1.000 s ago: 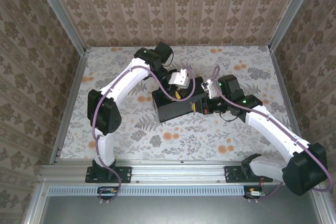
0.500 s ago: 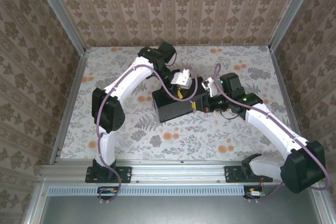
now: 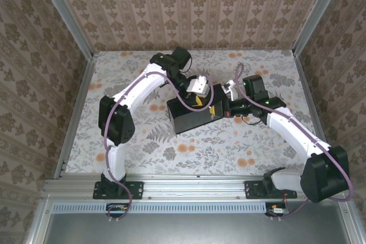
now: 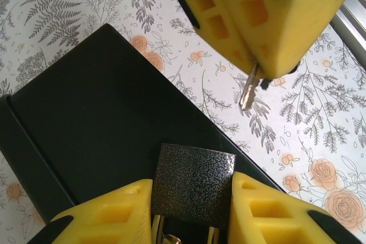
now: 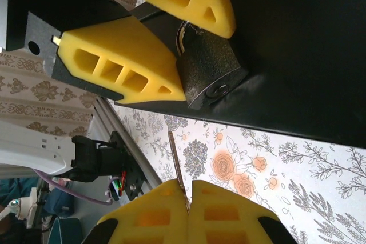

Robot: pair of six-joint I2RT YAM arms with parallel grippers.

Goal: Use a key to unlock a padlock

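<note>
Our left gripper (image 4: 191, 198) has just closed onto the padlock (image 5: 211, 70), steadying it. Seen from above, our right gripper (image 5: 190, 192) pinches the key (image 4: 248, 91) near the padlock's 3 o'clock, so we judge insertion comes next.

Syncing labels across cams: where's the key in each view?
Top external: too small to resolve, at the right tool's tip by the black box's right edge.
Left wrist: key upper right, poking from yellow fingers.
Right wrist: key bottom centre, rising between the yellow fingers.
Shared landmark: black box; padlock in both wrist views.
</note>
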